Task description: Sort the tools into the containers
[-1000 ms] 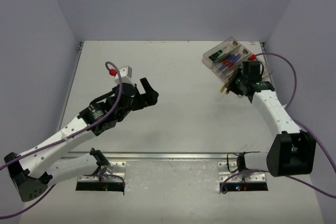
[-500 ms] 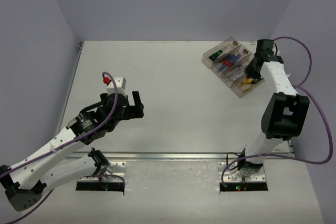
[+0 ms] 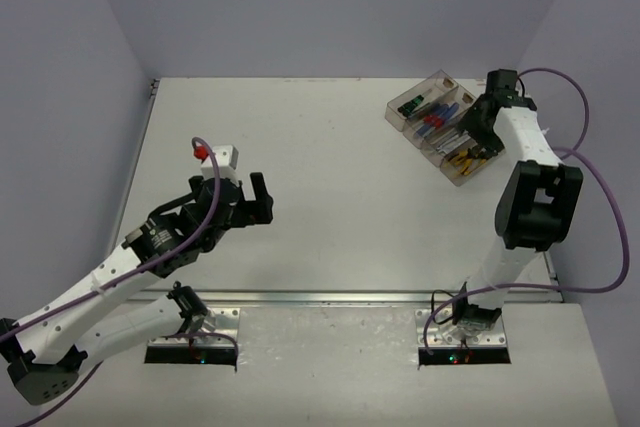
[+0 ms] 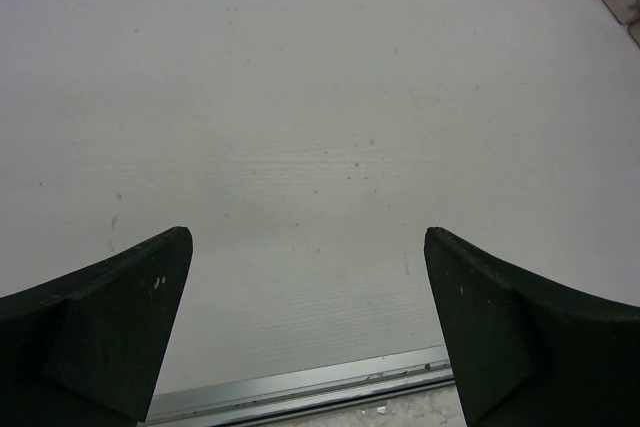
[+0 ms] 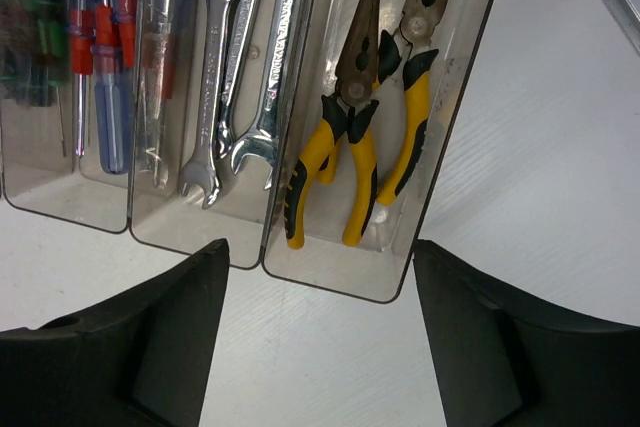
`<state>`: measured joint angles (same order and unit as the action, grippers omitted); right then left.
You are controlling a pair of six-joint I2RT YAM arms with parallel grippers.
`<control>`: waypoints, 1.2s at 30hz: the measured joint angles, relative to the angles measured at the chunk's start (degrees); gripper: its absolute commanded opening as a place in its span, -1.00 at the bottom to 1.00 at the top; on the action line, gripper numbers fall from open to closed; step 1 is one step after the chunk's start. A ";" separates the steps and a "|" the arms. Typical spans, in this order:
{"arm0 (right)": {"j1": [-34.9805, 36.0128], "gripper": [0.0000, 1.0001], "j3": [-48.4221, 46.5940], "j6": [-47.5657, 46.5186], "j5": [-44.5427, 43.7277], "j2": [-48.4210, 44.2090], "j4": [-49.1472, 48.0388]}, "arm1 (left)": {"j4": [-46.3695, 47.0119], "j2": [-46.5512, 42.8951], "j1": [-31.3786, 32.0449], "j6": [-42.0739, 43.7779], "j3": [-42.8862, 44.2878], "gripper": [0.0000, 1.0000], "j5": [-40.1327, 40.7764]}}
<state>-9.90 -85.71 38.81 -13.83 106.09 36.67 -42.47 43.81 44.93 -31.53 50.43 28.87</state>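
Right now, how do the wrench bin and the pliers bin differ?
The wrench bin holds silver wrenches; the pliers bin holds two yellow-and-black pliers. The pliers bin is at the row's end; the wrench bin sits one in. Both are narrow, smoky clear plastic, joined side by side.

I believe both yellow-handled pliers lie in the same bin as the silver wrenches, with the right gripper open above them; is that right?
Not quite. The right wrist view shows the pliers alone in the end bin; the wrenches lie in the neighbouring bin. The right gripper is indeed open above them.
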 measured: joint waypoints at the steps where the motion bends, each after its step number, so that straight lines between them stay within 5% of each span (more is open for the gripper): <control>1: -0.03 0.58 0.00 -0.02 -0.07 -0.11 0.09 | -0.01 0.15 0.00 0.00 0.00 1.00 0.07; 6: -0.03 0.98 0.06 -1.56 2.10 -2.89 1.69 | -0.36 1.21 0.00 -0.46 0.00 1.00 2.16; 11: 3.09 0.98 4.54 -8.42 6.05 -14.51 1.43 | -3.17 2.71 0.00 -3.07 0.51 1.00 9.35; 18: 22.93 0.98 18.76 -18.52 6.97 -41.67 -1.82 | -4.56 0.61 0.00 -2.58 0.61 1.00 17.11; 25: 22.13 0.98 33.74 -19.38 6.29 -64.86 -0.04 | 3.28 -5.31 -0.03 4.33 -1.50 1.00 21.86; 36: 22.15 0.98 44.40 -21.29 3.11 -75.17 -0.69 | 16.33 -15.42 -15.09 13.67 -10.61 1.00 7.48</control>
<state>12.25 -41.31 17.52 -10.72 30.93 35.98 -26.14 28.39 29.84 -17.86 39.83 36.35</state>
